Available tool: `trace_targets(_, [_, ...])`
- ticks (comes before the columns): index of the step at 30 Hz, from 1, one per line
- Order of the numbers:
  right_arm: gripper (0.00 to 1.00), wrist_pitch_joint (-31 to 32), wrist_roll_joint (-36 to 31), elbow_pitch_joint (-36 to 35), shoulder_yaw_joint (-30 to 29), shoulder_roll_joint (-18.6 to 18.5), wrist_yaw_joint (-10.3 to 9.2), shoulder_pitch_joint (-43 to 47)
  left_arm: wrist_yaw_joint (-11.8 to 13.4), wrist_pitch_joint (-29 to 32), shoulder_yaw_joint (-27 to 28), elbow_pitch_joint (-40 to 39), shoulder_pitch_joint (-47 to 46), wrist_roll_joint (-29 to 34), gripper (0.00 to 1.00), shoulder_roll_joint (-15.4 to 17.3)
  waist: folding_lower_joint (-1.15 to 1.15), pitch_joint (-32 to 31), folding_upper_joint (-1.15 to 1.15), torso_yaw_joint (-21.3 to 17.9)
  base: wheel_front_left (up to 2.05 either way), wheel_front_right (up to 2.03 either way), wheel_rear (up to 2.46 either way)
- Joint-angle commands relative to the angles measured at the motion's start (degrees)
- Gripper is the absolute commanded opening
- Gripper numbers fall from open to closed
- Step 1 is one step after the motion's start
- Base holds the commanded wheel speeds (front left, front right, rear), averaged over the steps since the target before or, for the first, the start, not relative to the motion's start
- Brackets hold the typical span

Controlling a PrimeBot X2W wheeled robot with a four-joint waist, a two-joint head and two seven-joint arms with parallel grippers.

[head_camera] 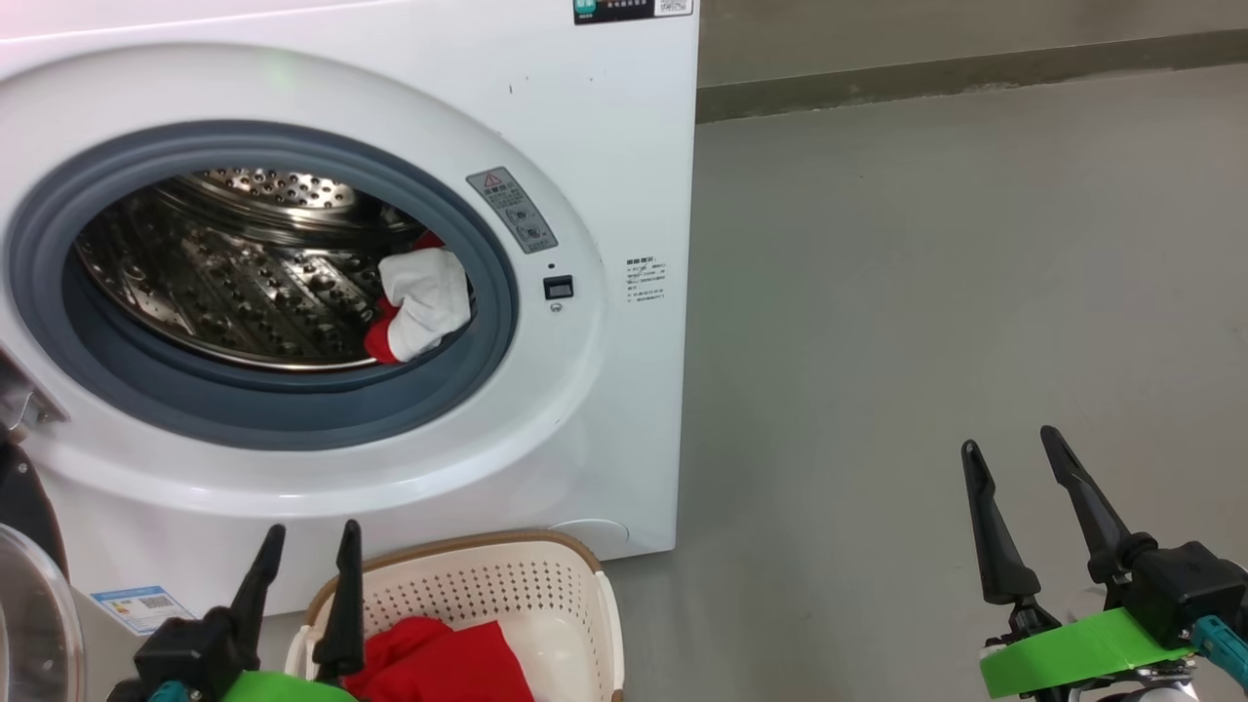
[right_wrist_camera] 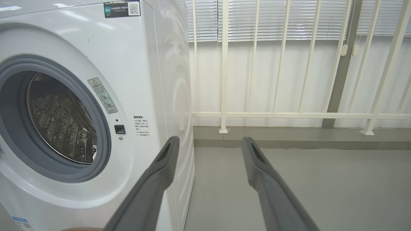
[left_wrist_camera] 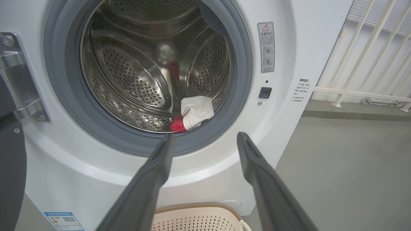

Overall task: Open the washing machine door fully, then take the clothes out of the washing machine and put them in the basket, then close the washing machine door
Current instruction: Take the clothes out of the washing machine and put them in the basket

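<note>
Jaws on both arms stand spread, empty. One red garment (head_camera: 444, 663) lies in the basket (head_camera: 487, 539); a white-and-red garment (head_camera: 424, 302) sits at the drum's (head_camera: 224, 283) right lip. A shallow pinch could snag the rubber seal (head_camera: 292, 414) or drop it short.

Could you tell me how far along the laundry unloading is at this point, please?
Done: the door stands open and a red garment lies in the basket. In hand: nothing; the left gripper and right gripper are open and empty. Left: a white-and-red bundle sits in the drum, and the door is not yet closed.
</note>
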Motion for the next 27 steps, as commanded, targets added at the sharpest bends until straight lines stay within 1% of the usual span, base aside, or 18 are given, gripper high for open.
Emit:
trace_targets(1, [1.0, -0.36, -0.25, -1.72, 1.0, -0.45, 0.36, -0.56, 0.59, -0.7, 1.68, -2.04, -0.38, 1.19, 1.0, 1.28, 0.0, -0.03, 0.0, 0.02, 0.0, 0.0, 0.0])
trace_targets(3, [1.0, -0.36, -0.37, -1.91, 1.02, -0.45, 0.36, -0.44, 0.9, -0.7, 1.56, -2.68, 0.05, 2.1, 1.0, 1.31, 0.0, -0.02, 0.0, 0.0, 0.0, 0.0, 0.0])
trace_targets(27, [1.0, -0.36, -0.68, -1.78, 2.04, -0.45, 0.36, -0.08, 0.5, -0.7, 3.16, -4.05, 1.82, 2.86, 1.0, 0.38, 0.0, -0.68, 0.0, -0.44, 0.0, 0.0, 0.0])
